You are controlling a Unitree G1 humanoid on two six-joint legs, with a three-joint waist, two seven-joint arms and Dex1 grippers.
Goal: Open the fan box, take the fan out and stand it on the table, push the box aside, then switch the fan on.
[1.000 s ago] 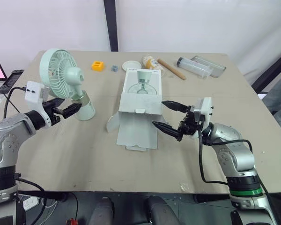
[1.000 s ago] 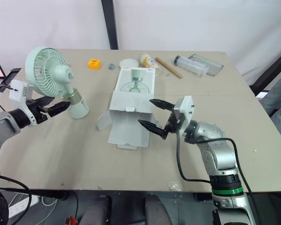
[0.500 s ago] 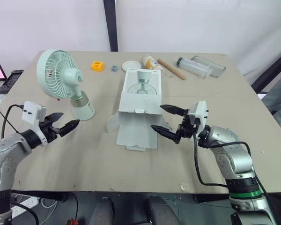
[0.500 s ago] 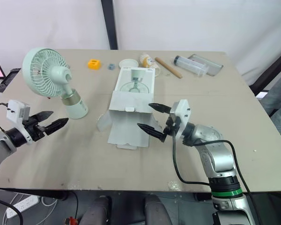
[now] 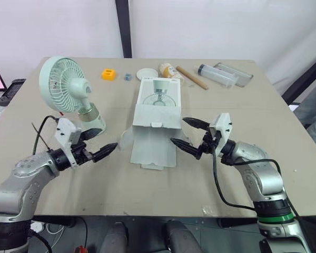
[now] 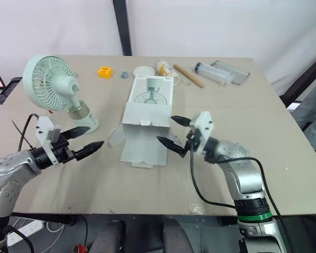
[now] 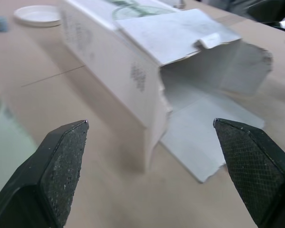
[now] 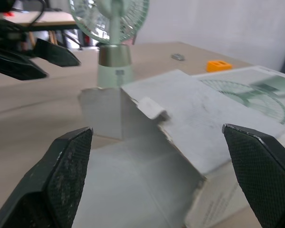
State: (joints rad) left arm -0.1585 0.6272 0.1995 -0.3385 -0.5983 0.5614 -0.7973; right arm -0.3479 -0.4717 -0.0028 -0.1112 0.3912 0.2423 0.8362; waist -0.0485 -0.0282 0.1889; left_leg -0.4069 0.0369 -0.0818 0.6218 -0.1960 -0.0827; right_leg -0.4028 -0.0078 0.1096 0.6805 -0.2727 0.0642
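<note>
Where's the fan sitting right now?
In the eye views, the fan stands upright on the left part of the table, just left of the open box. The left gripper is right in front of its base.

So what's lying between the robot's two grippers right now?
The opened fan box, its end flaps spread out, lies between the left gripper and the right gripper; both eye views show it.
</note>
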